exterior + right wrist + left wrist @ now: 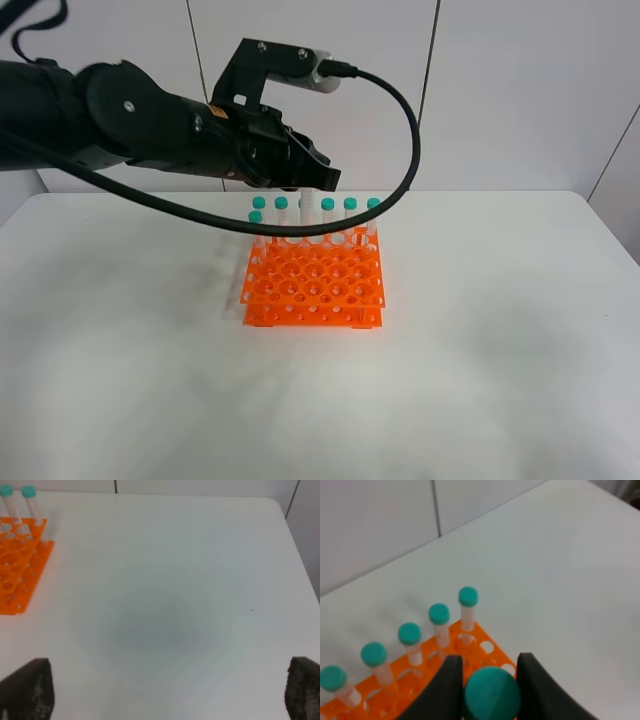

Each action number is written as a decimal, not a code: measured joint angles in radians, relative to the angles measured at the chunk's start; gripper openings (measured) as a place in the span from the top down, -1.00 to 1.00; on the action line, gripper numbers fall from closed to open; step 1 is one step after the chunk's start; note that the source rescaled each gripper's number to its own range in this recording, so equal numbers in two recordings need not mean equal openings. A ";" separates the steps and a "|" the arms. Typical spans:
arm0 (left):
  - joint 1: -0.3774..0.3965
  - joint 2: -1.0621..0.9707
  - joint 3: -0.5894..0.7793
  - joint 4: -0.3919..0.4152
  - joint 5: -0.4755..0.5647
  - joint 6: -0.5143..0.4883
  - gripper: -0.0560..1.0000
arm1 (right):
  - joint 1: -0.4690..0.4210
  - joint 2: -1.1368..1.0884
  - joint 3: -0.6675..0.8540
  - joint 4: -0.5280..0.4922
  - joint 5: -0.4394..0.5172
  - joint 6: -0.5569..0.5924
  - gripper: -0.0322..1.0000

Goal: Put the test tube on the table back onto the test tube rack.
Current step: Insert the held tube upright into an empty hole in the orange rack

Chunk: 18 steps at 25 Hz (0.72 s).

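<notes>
My left gripper [305, 184] is high in the air, nearer the head camera than the back row of the orange test tube rack [315, 280], shut on the test tube [308, 206], which hangs in the air, clear of the capped tubes there. In the left wrist view the tube's teal cap [492, 696] sits pinched between the two dark fingers [445, 690], high above the rack [487, 647]. Its tip is not in a hole. My right gripper [170, 690] is open over bare table [175, 580], with nothing between its fingers, well to the side of the rack [20, 570].
Several teal-capped tubes [327, 206] stand in the rack's back row, well beyond and below the held tube, and show in the left wrist view as a row of capped tubes [439, 614]. A black cable [405, 110] loops over the rack. White wall panels lie behind the table [500, 350].
</notes>
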 joint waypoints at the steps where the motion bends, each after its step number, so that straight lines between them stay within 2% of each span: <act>1: 0.001 0.017 0.000 0.031 -0.016 -0.055 0.89 | 0.000 0.000 0.000 0.000 0.000 0.000 -1.00; 5: 0.017 0.083 0.000 0.185 -0.083 -0.269 0.89 | 0.000 0.000 0.000 0.000 0.000 0.000 -1.00; 7: 0.030 0.106 0.000 0.251 -0.107 -0.329 0.89 | 0.000 0.000 0.000 0.000 0.000 0.000 -1.00; 11: 0.060 0.132 0.000 0.296 -0.156 -0.374 0.89 | 0.000 0.000 0.000 0.000 0.000 0.005 -1.00; 18: 0.094 0.175 0.000 0.305 -0.211 -0.387 0.89 | 0.000 0.000 0.000 0.000 0.000 0.005 -1.00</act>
